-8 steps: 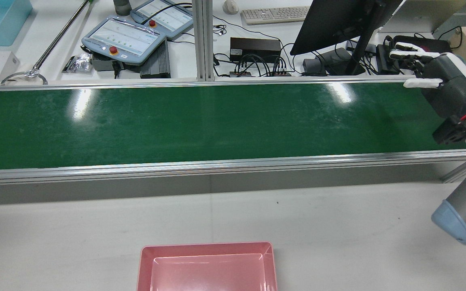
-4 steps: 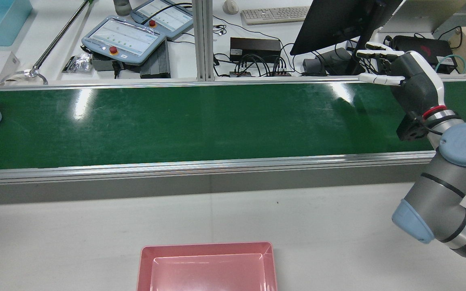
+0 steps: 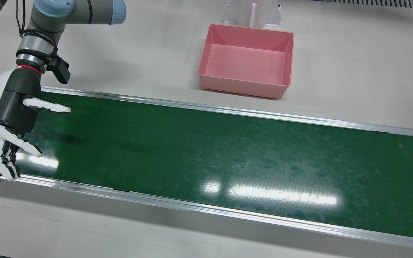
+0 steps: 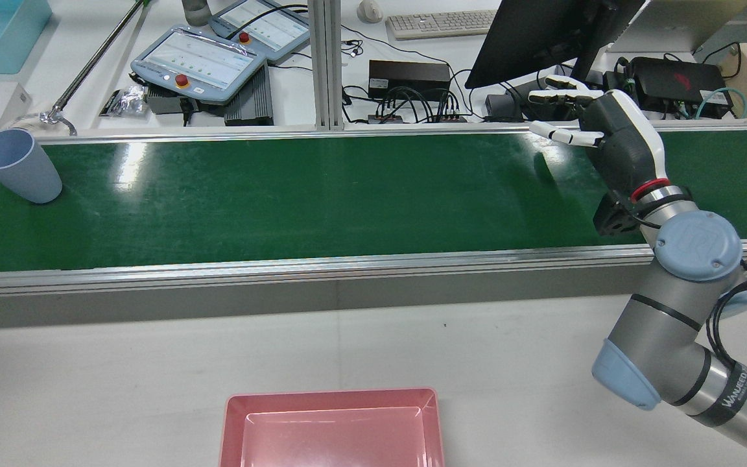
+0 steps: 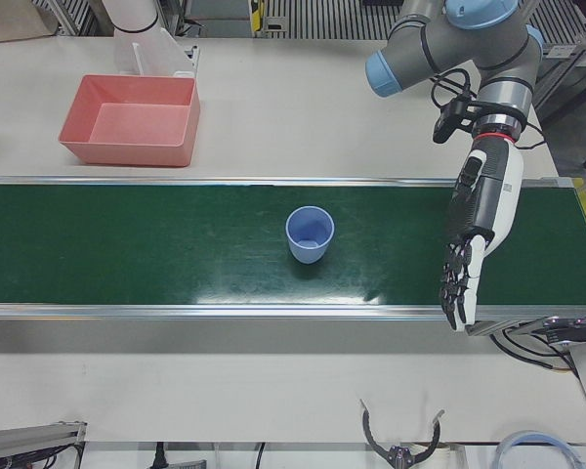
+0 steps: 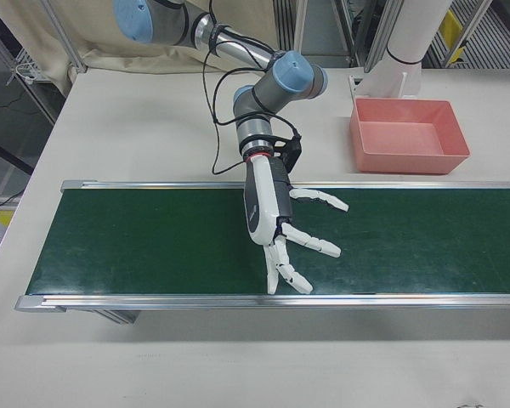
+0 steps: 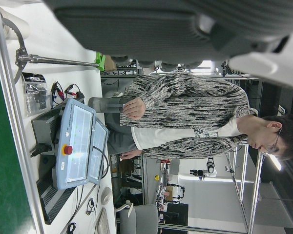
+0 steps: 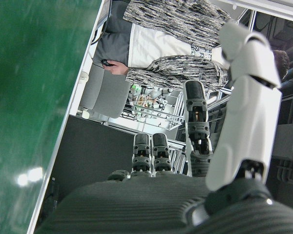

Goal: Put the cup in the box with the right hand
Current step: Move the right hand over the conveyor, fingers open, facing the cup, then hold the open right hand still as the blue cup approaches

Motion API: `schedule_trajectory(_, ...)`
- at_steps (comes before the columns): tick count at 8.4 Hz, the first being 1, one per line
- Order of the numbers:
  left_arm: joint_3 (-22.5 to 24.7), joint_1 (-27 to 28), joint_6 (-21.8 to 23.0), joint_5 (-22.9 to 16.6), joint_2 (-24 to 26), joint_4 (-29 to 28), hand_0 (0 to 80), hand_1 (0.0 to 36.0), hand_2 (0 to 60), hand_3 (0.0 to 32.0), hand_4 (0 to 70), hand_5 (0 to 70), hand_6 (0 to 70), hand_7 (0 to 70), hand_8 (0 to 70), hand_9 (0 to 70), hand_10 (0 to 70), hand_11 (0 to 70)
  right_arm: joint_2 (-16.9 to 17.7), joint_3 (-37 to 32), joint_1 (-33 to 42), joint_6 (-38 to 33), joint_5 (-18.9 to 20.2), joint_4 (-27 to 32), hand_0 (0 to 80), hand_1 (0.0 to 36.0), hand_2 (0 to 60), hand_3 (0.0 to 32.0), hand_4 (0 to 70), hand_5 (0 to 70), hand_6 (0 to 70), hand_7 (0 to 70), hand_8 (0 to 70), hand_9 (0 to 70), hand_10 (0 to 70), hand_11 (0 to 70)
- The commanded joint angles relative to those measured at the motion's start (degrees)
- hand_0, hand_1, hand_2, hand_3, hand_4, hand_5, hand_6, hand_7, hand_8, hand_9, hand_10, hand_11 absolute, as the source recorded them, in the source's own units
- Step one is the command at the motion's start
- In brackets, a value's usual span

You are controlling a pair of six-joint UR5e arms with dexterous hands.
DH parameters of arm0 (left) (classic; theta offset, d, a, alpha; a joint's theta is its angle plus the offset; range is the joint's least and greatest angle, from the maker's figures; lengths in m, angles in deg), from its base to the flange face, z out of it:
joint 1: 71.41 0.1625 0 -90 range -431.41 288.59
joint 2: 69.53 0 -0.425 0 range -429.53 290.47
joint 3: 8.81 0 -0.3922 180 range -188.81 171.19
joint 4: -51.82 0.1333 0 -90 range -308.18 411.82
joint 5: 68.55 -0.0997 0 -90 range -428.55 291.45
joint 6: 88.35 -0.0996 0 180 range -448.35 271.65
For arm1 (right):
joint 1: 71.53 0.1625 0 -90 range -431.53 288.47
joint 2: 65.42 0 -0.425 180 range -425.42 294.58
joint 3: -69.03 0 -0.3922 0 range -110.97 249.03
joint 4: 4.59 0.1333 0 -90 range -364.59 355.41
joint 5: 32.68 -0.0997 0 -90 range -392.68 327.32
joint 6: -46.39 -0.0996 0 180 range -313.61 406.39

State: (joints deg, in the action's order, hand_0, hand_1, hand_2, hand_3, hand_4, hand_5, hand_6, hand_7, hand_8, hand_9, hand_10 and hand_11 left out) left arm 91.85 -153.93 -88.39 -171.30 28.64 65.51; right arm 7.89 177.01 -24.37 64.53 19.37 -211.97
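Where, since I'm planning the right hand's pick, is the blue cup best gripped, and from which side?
Probably around its side wall, about mid-height. The cup stands upright on the green belt, mouth up, tapering toward its base, with no handle showing, so fingers wrapped round the wall should hold under the wider rim. Come in level along the belt from the side where the open right hand is.

My hand (image 4: 613, 139) is black and white, the cup (image 4: 18, 165) light blue, the box (image 3: 246, 61) pink, the belt (image 3: 228, 157) dark green.
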Motion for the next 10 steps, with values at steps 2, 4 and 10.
schedule_trajectory(2,0.0,0.0,0.0,0.0,0.0,-0.1,0.0,0.0,0.0,0.0,0.0,0.0,0.0,0.0,0.0,0.0,0.0,0.0,2.2,-3.6,-2.0,-0.5,-1.3,7.2,58.0,17.9,5.2,0.0,27.8,6.6,6.4,22.3,10.3,19.0,1.5,4.0)
schedule_trajectory(4,0.1,0.0,0.0,0.0,0.0,-0.1,0.0,0.0,0.0,0.0,0.0,0.0,0.0,0.0,0.0,0.0,0.0,0.0,2.0,-5.6,-2.1,-1.8,-0.8,9.1,57.9,17.5,2.8,0.0,23.2,7.1,6.3,20.6,10.1,18.4,3.7,7.4)
schedule_trajectory(10,0.1,0.0,0.0,0.0,0.0,-0.1,0.0,0.0,0.0,0.0,0.0,0.0,0.0,0.0,0.0,0.0,0.0,0.0,2.1,-5.7,-1.7,-1.6,-0.6,9.0,59.6,17.5,2.3,0.0,23.9,7.1,6.0,20.0,9.9,18.0,1.7,4.5)
